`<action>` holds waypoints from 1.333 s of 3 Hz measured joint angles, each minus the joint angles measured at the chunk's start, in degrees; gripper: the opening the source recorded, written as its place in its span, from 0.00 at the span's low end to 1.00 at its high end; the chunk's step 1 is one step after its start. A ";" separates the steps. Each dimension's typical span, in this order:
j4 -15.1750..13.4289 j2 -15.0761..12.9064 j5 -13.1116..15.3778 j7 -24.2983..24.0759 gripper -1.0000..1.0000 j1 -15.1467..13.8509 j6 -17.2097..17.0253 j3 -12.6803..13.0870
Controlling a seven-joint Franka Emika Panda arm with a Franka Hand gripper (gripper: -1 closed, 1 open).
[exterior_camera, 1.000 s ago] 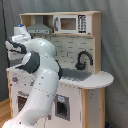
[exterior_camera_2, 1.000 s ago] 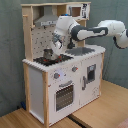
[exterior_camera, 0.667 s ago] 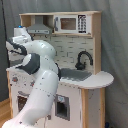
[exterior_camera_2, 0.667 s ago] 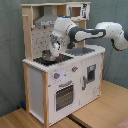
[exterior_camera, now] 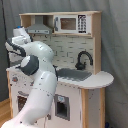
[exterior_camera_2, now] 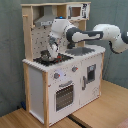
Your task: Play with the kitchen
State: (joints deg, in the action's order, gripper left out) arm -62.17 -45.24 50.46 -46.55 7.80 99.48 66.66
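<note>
First exterior view, items left to right:

1. My arm (exterior_camera: 37, 75): white, jointed, filling the left half of the frame from the bottom edge up to the upper left, where the wrist sits in front of the hood. It covers the hob side of the counter.
2. the kitchen (exterior_camera: 85, 92): tall white and light-wood toy unit, centre to right of frame. Grey hood (exterior_camera: 39, 29) at upper left; microwave (exterior_camera: 71, 23) with a keypad at top centre-right; white brick-pattern back panel below it; silver sink (exterior_camera: 74, 74) set in the counter; black faucet (exterior_camera: 83, 58) arching just behind the sink; rounded counter end at far right. Grey curtain behind all.

Second exterior view, items left to right:

1. the kitchen again, standing on a wooden floor, filling the left and centre of the frame. Brick-pattern back at upper left, hood above it, microwave at top centre.
2. Black-red hob (exterior_camera_2: 49, 59) on the counter's left part.
3. My gripper (exterior_camera_2: 52, 51): pointing down, directly over the hob and very near its surface. I cannot tell how far apart it stands, nor whether it has hold of anything.
4. Two knobs (exterior_camera_2: 56, 76) on the front panel under the hob, oven door (exterior_camera_2: 64, 96) below them.
5. My arm's remaining links, reaching in from the right edge across the upper centre.
6. Small door with a dark window (exterior_camera_2: 90, 73) on the right front.
</note>
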 joint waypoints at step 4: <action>9.86 1.30 10.14 6.71 1.00 6.37 -6.44 0.10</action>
State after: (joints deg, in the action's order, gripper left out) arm -52.31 -43.94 60.59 -39.85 14.16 93.04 66.77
